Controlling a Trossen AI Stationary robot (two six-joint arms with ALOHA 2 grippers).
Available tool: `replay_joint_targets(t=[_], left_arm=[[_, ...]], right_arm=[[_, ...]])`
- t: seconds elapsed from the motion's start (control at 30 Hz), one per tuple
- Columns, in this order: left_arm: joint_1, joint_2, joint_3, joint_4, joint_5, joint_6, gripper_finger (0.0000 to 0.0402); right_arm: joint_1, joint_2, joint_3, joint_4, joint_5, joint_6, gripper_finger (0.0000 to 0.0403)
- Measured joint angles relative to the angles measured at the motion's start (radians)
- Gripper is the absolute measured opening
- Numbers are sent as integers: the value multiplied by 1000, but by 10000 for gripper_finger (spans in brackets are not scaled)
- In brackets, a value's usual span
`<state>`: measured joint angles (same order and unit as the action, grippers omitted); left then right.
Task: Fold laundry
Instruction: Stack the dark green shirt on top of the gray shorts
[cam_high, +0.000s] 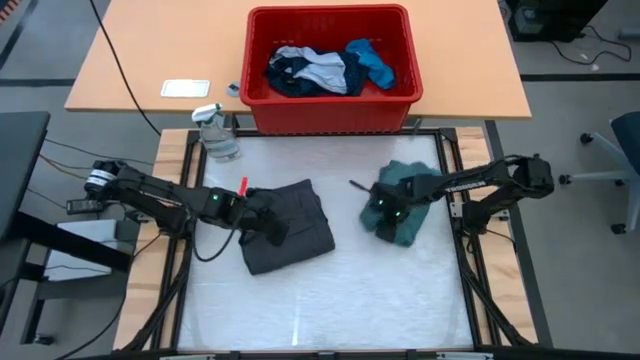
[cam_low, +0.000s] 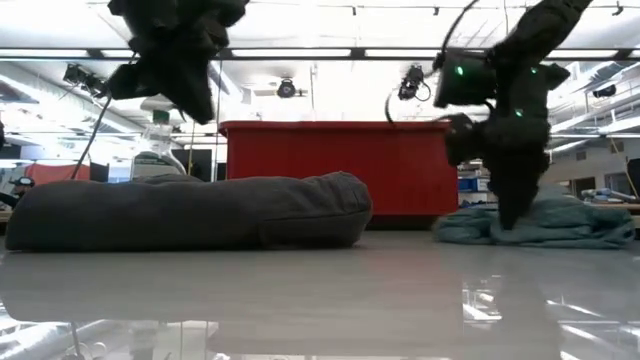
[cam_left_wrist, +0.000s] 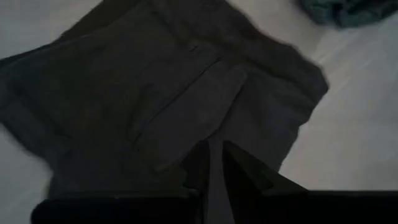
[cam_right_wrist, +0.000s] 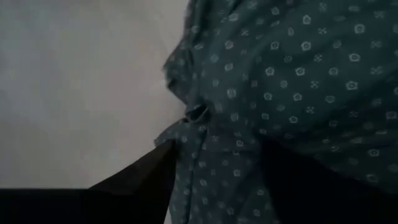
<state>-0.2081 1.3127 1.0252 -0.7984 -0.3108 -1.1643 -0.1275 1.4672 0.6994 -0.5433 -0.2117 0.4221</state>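
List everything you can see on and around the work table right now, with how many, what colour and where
Dark grey piece: 1, dark grey, folded on the white mat, left of centre.
Teal-green shirt: 1, teal with small pale print, bunched on the mat's right side.
Red bin: 1, red, on the wooden table behind the mat.
Laundry in the bin: a heap, navy, whitish and bright blue.
Spray bottle: 1, clear, at the mat's back left corner.
White flat object: 1, on the wooden table left of the bin.
Left gripper: 1, dark, over the dark grey piece, fingers nearly together.
Right gripper: 1, dark, fingers either side of a fold of the shirt.
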Motion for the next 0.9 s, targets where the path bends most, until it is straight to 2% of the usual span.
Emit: replay_joint_targets(t=[0.1,0.17,0.23,0.3,0.43,0.6,0.73,0.9], left_arm=[[9,-23,3,3,-1,45,47],[27,-31,-1,1,-1,119,48],[65,-33,0,66,13,201,52],[120,-25,0,127,71,317,62],[236,42,0,321,266,496,106],[344,169,0,652,452,598,188],[402,321,1,919,629,553,245],[415,520,1,1153,629,583,269]], right_arm=[[91,32,70,84,-1,127,236],[136,47,135,76,26,203,235],[169,55,202,24,48,294,235],[201,42,271,-31,92,407,235],[266,-22,371,-149,229,718,235],[378,-96,355,-171,408,1085,237],[479,-99,303,-209,513,1347,244],[579,-90,232,-329,608,1626,245]])
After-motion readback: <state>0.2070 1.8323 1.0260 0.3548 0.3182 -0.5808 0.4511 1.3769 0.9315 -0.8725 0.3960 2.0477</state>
